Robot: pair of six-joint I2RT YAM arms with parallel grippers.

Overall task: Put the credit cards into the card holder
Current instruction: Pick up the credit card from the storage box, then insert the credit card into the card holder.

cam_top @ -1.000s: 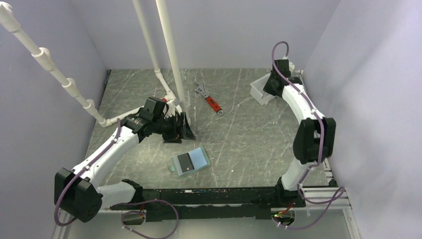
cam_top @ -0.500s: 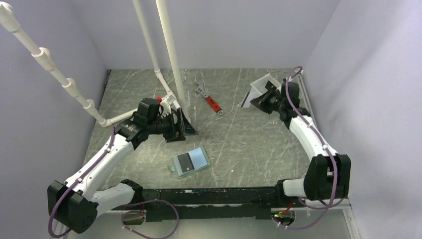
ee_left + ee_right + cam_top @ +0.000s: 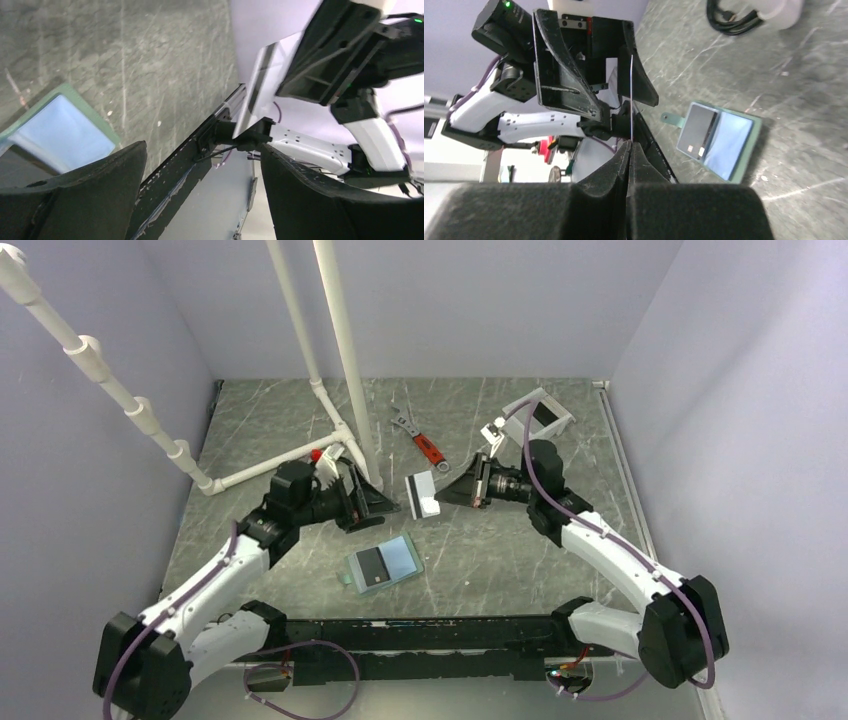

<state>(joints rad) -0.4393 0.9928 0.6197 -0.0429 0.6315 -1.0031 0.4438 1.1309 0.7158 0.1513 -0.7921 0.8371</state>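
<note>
The card holder (image 3: 356, 580) lies open near the front middle of the table. A light blue credit card (image 3: 402, 558) lies on its right half and a dark rectangle on its left half. My right gripper (image 3: 440, 495) is shut on a pale credit card (image 3: 422, 494) with a dark stripe, held upright above the table. In the right wrist view this card (image 3: 631, 90) shows edge-on. My left gripper (image 3: 385, 502) faces it from the left, open and empty, with the card just beyond its fingertips. The left wrist view shows the card (image 3: 252, 95) and the holder (image 3: 107, 131).
A white square tub (image 3: 527, 405) with something dark inside sits at the back right. A red-handled wrench (image 3: 425, 444) lies at the back centre. A white pipe frame (image 3: 338, 340) rises at the back left, with its foot close behind my left gripper. Walls enclose three sides.
My right arm swung from the tub at the back right to the table's middle, carrying the pale card. My left gripper shifted slightly right and nearer, staying open.
</note>
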